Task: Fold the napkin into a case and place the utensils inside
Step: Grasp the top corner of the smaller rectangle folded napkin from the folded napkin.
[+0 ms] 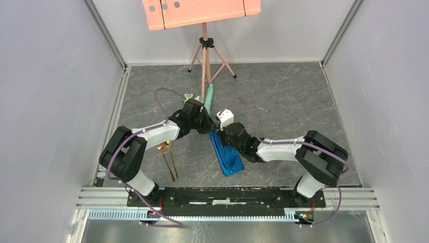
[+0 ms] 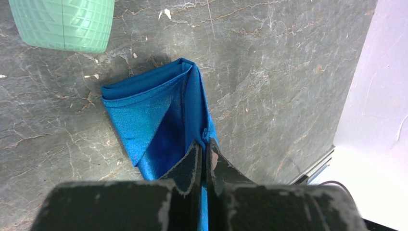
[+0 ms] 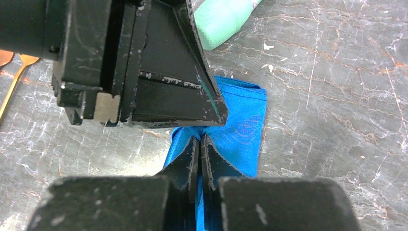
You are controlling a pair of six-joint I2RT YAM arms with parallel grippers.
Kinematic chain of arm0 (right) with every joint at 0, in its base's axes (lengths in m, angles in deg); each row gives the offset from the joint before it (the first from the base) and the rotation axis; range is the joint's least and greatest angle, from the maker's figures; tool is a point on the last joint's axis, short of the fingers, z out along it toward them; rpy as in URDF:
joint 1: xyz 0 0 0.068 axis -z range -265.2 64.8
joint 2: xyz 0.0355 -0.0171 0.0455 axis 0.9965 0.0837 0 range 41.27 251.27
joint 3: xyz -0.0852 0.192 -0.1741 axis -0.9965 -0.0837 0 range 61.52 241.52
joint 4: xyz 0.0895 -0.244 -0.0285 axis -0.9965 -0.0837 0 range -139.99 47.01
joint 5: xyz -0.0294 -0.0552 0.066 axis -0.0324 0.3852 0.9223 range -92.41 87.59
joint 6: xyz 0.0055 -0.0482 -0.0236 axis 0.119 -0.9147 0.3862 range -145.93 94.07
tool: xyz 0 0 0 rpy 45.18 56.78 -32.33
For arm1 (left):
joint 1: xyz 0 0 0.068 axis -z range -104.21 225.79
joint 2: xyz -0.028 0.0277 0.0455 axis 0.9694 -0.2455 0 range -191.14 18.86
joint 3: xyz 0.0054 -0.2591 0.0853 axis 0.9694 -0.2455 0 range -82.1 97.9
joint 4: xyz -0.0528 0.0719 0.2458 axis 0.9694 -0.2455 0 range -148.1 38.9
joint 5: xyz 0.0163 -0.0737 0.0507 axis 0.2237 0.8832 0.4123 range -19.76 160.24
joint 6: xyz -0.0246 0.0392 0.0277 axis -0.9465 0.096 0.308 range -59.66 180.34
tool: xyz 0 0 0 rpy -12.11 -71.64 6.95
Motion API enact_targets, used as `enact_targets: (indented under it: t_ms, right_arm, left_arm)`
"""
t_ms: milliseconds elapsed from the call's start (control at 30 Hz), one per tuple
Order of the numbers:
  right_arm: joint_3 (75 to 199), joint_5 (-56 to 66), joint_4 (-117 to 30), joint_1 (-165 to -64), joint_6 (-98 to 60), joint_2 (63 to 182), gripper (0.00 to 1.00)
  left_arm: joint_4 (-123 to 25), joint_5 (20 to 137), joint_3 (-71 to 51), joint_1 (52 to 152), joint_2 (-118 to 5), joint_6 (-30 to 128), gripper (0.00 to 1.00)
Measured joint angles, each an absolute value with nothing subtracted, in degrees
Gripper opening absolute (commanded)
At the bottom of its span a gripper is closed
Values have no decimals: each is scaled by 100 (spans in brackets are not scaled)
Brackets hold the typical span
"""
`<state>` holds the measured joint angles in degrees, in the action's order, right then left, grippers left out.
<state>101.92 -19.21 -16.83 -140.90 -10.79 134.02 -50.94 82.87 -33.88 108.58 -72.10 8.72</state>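
Observation:
The blue napkin (image 1: pixel 227 156) lies folded into a narrow long strip on the table's middle. Both grippers meet at its far end. My left gripper (image 2: pixel 205 144) is shut on an edge of the napkin (image 2: pixel 144 115), cloth pinched between its tips. My right gripper (image 3: pixel 200 139) is shut on the napkin (image 3: pixel 243 132) too, right under the left gripper's black fingers (image 3: pixel 168 91). The gold fork and spoon (image 1: pixel 167 159) lie side by side on the table left of the napkin, untouched.
A pale green tube (image 1: pixel 209 96) lies just beyond the grippers, also seen in the left wrist view (image 2: pixel 62 24). A small green toy (image 1: pixel 189 95) sits beside it. A pink tripod stand (image 1: pixel 205 55) rises at the back. Grey walls enclose three sides.

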Motion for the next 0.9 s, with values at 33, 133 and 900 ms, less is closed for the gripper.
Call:
enact_targets:
  t_ms: [33, 133, 900]
  right_arm:
    - [10192, -1929, -1681, -14090, -1062, 13402, 0]
    - [10194, -1947, -1683, -14090, -1055, 13402, 0]
    - [10190, -1752, -1439, -14081, -1221, 13442, 46]
  left_arm:
    - [-5094, 8289, -3388, 10858, -7205, 870, 2]
    - [-5094, 8300, -3388, 10858, -7203, 872, 2]
    - [-5107, 8464, -3396, 10799, -7203, 870, 2]
